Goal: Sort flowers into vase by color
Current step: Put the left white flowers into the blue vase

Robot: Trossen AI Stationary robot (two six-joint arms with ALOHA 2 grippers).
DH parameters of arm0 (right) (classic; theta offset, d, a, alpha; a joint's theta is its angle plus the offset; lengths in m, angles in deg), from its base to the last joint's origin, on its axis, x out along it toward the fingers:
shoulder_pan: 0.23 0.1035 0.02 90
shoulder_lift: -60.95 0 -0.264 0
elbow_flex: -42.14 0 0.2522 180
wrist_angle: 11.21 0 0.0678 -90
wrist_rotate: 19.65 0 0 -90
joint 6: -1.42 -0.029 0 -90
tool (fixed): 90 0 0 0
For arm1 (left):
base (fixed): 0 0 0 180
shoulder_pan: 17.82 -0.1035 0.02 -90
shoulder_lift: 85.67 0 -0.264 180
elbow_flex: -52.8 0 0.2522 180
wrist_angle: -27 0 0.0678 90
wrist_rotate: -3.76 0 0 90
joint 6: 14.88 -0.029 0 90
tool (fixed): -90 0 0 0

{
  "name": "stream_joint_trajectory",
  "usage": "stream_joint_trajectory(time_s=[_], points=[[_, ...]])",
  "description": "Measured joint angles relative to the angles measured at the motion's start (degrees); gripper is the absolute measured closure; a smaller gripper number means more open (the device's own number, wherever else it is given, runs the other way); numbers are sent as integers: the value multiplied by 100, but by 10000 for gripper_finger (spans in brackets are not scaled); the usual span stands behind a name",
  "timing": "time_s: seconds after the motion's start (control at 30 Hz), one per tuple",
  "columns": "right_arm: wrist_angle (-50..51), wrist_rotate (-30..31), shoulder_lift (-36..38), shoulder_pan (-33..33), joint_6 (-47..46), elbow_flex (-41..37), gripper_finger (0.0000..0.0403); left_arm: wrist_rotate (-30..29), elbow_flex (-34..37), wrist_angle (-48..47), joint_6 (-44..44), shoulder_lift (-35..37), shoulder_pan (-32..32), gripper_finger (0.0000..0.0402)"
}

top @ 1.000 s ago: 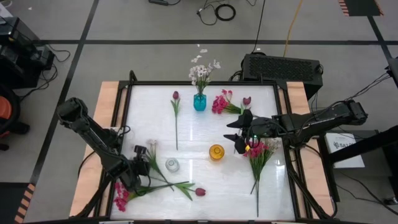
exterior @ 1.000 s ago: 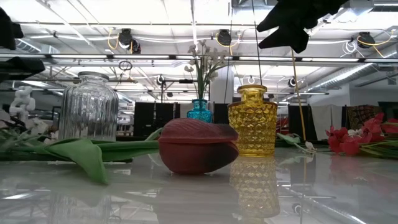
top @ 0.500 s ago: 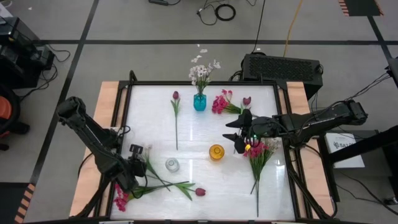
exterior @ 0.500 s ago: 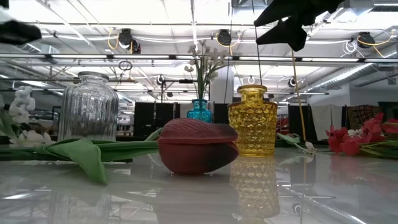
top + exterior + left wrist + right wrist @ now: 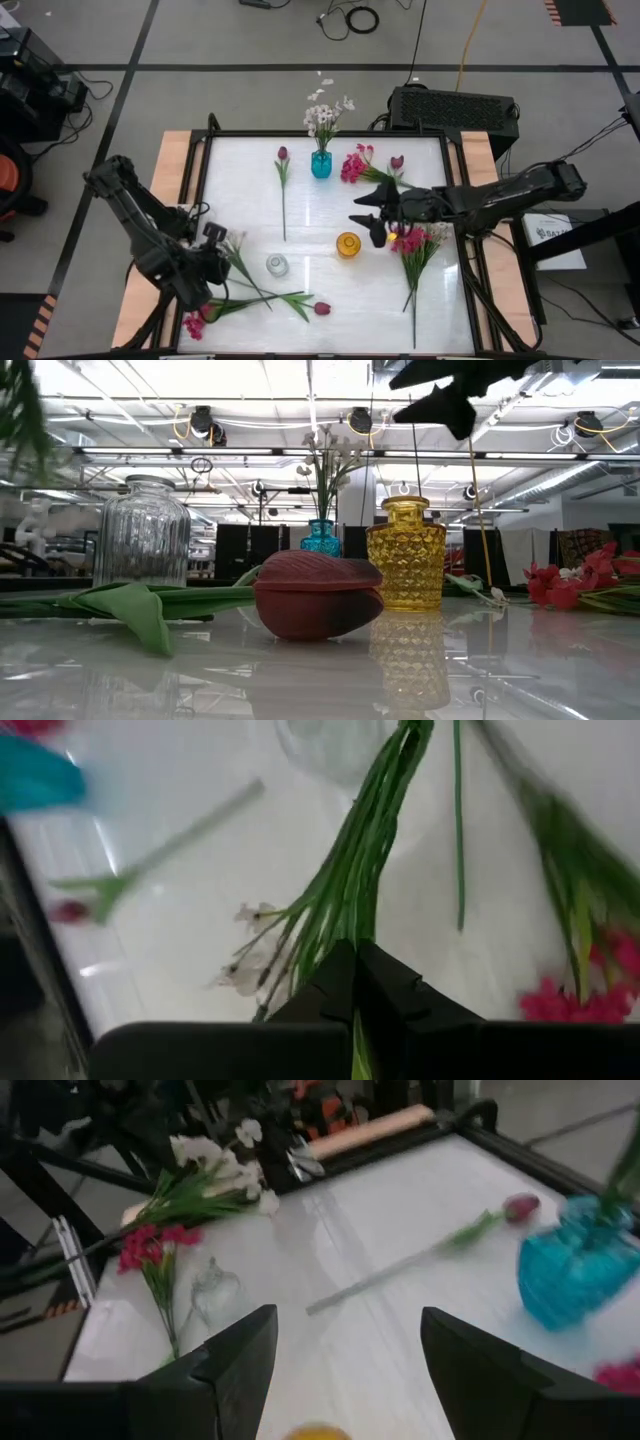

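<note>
Three vases (image 5: 321, 165) on glossy white table (image 5: 310, 215)

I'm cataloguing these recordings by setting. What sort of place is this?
Probably a robotics lab or workshop: bare ceiling lights overhead, loose cables on a grey taped floor, and a white framed table between two arms.

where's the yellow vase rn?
High view: the yellow vase stands right of table centre, just left of the right end effector, with the clear vase further left.
</note>
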Motion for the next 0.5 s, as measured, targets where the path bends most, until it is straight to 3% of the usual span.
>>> stream_joint_trajectory(time_s=[0.23, 0.37, 0.5], points=[[-1321, -148, -521, 0, 501, -5, 163, -972, -863, 58, -908, 2, -312, 392], [-2035, -580, -626, 105, 999, 0, 163, -1615, -988, 67, -1779, 2, -665, 392], [-2526, -564, -646, 278, 1141, 0, 163, -2234, -992, 121, -2761, -1, -1065, 392]])
